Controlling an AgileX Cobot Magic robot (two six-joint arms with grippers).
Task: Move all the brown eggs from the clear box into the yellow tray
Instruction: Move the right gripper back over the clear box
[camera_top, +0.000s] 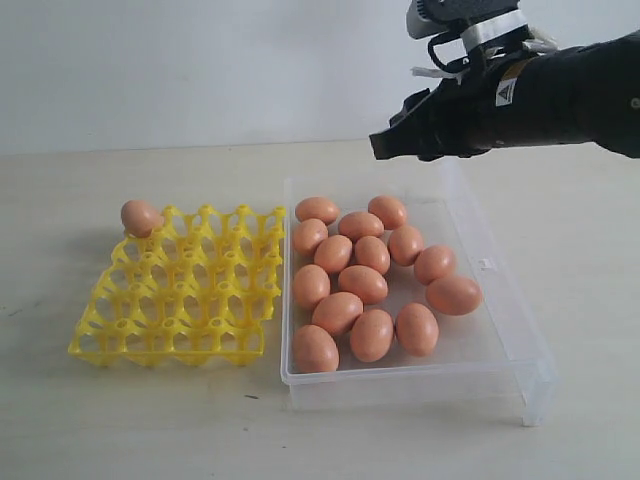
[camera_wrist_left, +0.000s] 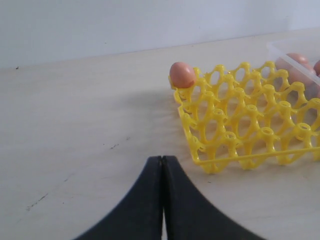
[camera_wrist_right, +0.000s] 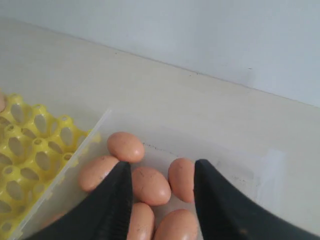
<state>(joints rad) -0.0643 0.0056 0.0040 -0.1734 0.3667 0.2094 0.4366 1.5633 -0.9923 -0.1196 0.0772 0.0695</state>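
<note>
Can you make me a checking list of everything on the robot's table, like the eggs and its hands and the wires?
Surface: pale table, a few small dark specks.
Job's things: yellow tray sits beside the clear box; one brown egg is in the tray's far left corner cup; about fifteen brown eggs lie loose in the box.
Clutter: nothing seen.
Grippers: left gripper over bare table facing the tray, fingers shut, empty; right gripper above the box's far end, fingers open, empty.
Cables: black cable looped at the right arm's wrist.
Surroundings: plain pale wall behind.
</note>
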